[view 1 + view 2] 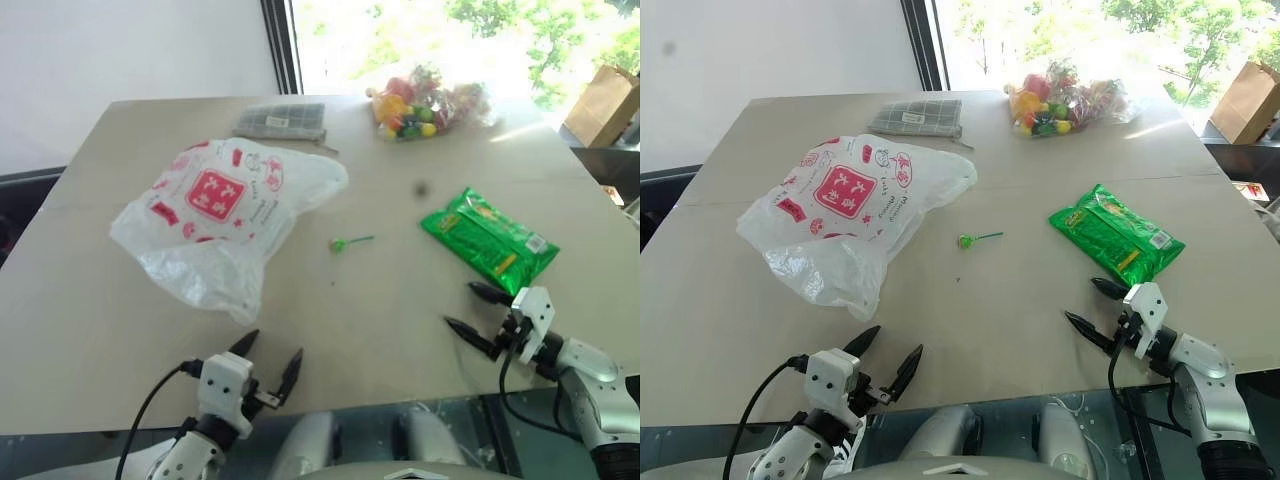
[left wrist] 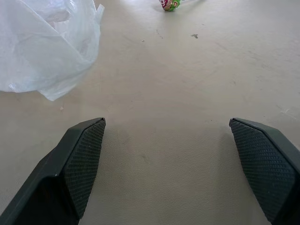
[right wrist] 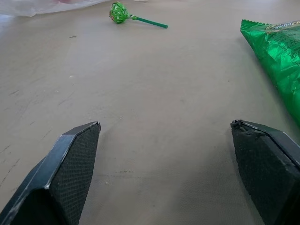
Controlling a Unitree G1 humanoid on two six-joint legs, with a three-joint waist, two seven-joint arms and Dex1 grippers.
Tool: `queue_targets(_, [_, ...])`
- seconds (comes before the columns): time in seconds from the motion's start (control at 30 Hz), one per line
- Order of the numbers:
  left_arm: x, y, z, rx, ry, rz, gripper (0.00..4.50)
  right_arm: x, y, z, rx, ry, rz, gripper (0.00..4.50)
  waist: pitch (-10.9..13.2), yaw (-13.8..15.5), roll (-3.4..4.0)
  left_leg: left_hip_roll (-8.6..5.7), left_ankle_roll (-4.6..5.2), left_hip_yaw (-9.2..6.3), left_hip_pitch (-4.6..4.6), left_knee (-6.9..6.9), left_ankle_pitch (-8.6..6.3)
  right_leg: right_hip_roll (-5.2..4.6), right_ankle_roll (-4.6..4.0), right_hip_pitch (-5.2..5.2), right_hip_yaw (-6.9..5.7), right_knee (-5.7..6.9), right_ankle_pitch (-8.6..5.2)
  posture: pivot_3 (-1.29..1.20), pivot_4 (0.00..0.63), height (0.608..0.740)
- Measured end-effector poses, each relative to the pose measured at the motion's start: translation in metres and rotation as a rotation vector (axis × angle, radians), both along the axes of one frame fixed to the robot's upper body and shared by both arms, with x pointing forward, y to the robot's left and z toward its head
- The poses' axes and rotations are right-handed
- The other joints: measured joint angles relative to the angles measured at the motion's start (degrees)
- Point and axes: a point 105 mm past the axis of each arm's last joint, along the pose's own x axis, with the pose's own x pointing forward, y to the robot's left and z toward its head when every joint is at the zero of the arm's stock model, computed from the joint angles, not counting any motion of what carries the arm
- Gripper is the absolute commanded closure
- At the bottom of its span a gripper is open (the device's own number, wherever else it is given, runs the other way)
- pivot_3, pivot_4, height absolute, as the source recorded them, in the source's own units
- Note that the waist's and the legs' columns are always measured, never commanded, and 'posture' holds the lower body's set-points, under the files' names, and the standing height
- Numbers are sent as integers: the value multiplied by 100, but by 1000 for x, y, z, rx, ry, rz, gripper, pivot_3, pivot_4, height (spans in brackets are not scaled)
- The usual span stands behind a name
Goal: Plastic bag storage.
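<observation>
The plastic bag (image 1: 225,215) lies crumpled on the table (image 1: 90,330) at the left of centre in the head views, its red printed square facing up and its loose thin end trailing toward the lower left, where it stops just short of the left gripper (image 1: 272,363). That gripper sits at the bottom of the frame, near the table's front edge, jaws spread wide and holding nothing; its wrist view looks along the bare tabletop with the bag's rumpled corner off to one side, so I'd guess it is lined up to go for that nearest fold. The right gripper (image 1: 470,310) waits at the lower right, also wide open and empty, pointing in toward the middle, just below the green snack packet (image 1: 490,240). Between the two, at the centre, lies a small green lollipop (image 1: 350,243), well apart from the bag. A bag of colourful round things (image 1: 425,105) and a grey checked cloth (image 1: 283,121) lie at the top of the frame, out of the way. Nothing about the bag looks folded or gathered yet, so the storing seems barely begun.
</observation>
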Motion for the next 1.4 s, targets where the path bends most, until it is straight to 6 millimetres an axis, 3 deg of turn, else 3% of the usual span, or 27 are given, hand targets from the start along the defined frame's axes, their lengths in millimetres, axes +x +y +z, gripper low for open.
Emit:
queue_targets(0.37, [3,3,-6,-15,-59,-18,29,-1,-2,0,-4,-9,-3,0,-31,2,51,0,-1,-6,6,5,1,0,0,6,-7,5,0,0,150,740])
queue_targets(0.97, [1,9,-3,-12,-118,20,29,-8,2,0,-15,-5,30,0,-34,-2,55,0,-1,-6,5,6,1,1,0,6,-7,5,0,0,150,740])
queue_targets(1.13, [10,23,7,46,-205,236,29,-25,26,7,-17,41,243,0,5,5,34,-1,-2,-19,-18,21,2,2,2,-7,-22,8,1,0,150,740])
queue_targets(1.4, [40,22,40,199,-389,330,29,-26,61,55,73,19,413,0,31,20,13,-11,-24,-29,-33,26,15,-1,3,-13,-35,7,2,0,150,740])
